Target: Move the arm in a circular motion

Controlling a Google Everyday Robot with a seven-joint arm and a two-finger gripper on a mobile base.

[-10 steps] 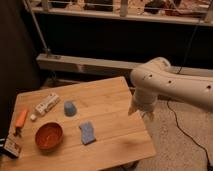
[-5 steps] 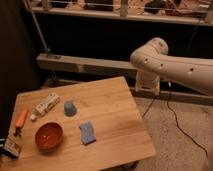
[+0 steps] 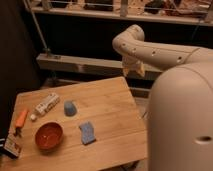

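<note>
You see the arm only in part: its nearest segment fills the lower right of the frame as a broad, smooth cream-white dome and runs off the right and bottom edges, hiding the floor behind it. From there a thick tubular segment with a row of small dark holes reaches toward the upper centre, bends at a rounded joint and turns downward. The gripper hangs below that bend, beyond the far right corner of the tabletop; it reads as a pale, blurred lump against a dark background, and you cannot tell whether it is open or closed or holding anything. The tabletop is light wood with visible grain. On its left half sit a small blue upturned cup, a flat blue sponge near it, a round red-orange bowl, a pale rectangular packet lying at an angle, and an orange-handled tool. A dark, boxy item at the lower left corner is too murky to identify.
</note>
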